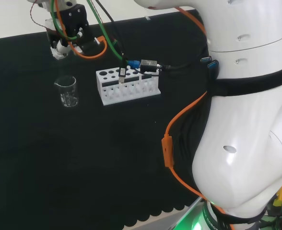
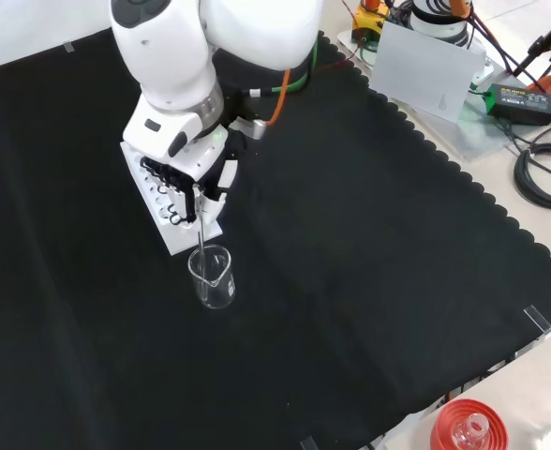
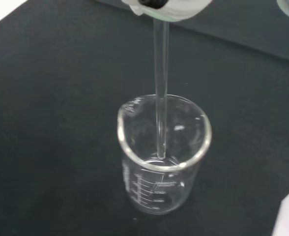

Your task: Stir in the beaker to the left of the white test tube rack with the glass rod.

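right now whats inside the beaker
The glass rod, held by the hand, has its lower end inside the beaker. Whether the beaker holds clear liquid cannot be told.

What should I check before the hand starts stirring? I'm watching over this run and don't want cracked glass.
1. Rod held: the hand has its fingers curled round the glass rod. Ok.
2. Rod over the opening: in the wrist view the rod runs down inside the rim of the beaker. Ok.
3. Tip depth: whether the tip touches the beaker's bottom. Cannot tell.
4. Beaker upright on the black cloth. Ok.
5. Room to the side: the white test tube rack stands apart from the beaker in the head view. Ok.
6. Liquid in the beaker. Cannot tell.
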Robot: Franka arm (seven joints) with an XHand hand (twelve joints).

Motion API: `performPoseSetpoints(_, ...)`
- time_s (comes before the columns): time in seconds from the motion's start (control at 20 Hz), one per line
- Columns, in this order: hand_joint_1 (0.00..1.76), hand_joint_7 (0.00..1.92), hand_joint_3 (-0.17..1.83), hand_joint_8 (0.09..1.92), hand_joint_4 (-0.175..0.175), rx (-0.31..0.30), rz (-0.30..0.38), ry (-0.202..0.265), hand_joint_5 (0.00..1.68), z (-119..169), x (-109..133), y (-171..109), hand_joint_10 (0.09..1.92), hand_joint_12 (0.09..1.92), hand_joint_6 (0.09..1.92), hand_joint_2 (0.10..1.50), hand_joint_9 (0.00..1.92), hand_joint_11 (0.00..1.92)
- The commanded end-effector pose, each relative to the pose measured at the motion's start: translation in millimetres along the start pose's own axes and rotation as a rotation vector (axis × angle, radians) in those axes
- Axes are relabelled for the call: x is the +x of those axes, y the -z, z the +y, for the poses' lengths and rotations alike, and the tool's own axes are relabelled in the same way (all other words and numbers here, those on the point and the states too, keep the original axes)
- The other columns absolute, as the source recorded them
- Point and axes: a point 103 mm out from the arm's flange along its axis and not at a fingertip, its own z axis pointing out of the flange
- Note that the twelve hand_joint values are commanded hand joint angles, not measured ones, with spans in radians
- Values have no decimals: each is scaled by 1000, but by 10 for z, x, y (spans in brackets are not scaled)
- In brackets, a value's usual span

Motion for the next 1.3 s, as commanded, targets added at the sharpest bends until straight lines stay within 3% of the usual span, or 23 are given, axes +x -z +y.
performPoseSetpoints(0.05, 1331, 1520, -175, 123, -175, -4, -2, -28, 1505, -123, -195, 3, 164, 660, 87, 1019, 1920, 1662)
performPoseSetpoints(0.45, 1331, 1521, -175, 121, -175, -13, 9, -38, 1506, -286, -201, 14, 163, 660, 87, 1019, 1920, 1662)
performPoseSetpoints(0.75, 1331, 1522, -175, 119, -175, -11, -5, -34, 1506, -447, 29, 43, 162, 661, 87, 1019, 1920, 1662)
performPoseSetpoints(1.3, 1331, 1524, -175, 116, -175, -4, -9, -2, 1506, -367, 313, 20, 161, 661, 87, 1019, 1920, 1661)
